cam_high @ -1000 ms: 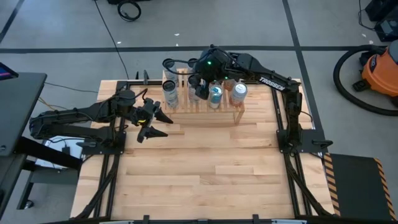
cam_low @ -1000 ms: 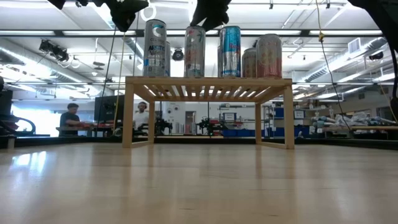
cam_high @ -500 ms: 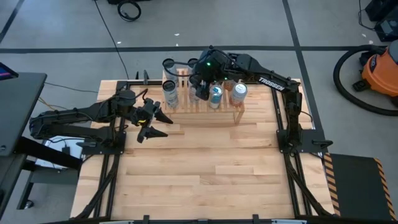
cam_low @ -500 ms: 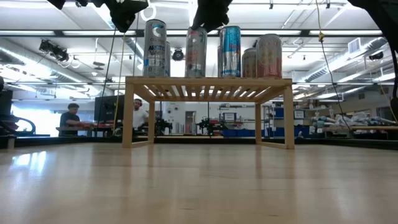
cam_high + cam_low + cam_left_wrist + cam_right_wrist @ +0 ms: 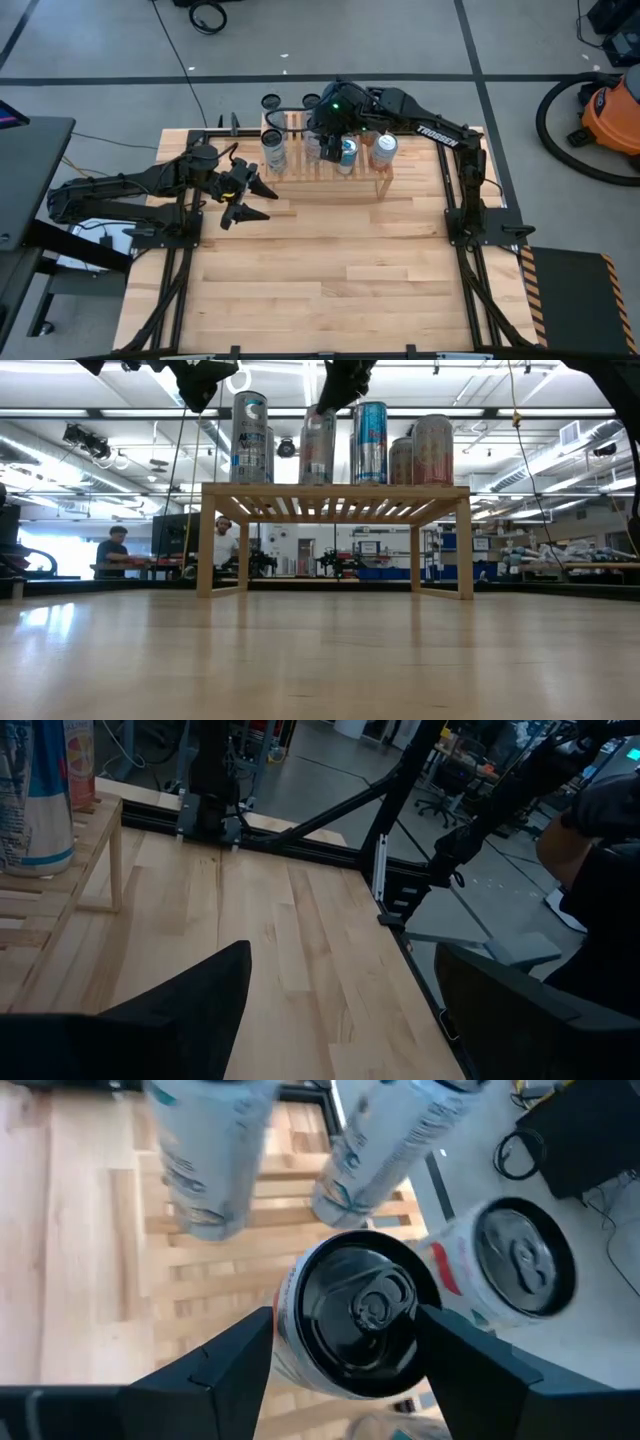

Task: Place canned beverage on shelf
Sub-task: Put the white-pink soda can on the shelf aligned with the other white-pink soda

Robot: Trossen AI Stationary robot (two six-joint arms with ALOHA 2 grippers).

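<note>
Can [image 5: 352, 1315] stands mid-shelf [image 5: 335, 495], right claw [image 5: 345, 1342] straddling it, neighbours close.

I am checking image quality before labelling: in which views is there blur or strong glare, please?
Right wrist view: the two cans farthest from the lens are smeared, while the black-topped can between the fingers is sharper. Low view: bright windows behind backlight the shelf, and the table shows pale sheen. High view: evenly lit.

Tall cans stand in a row on the slatted shelf [image 5: 335, 493] at the far side of the worktop [image 5: 320, 660]. The right gripper [image 5: 340, 382] hangs directly above the silver can [image 5: 317, 450], beside a blue can [image 5: 369, 444]. People stand in the room behind.
</note>
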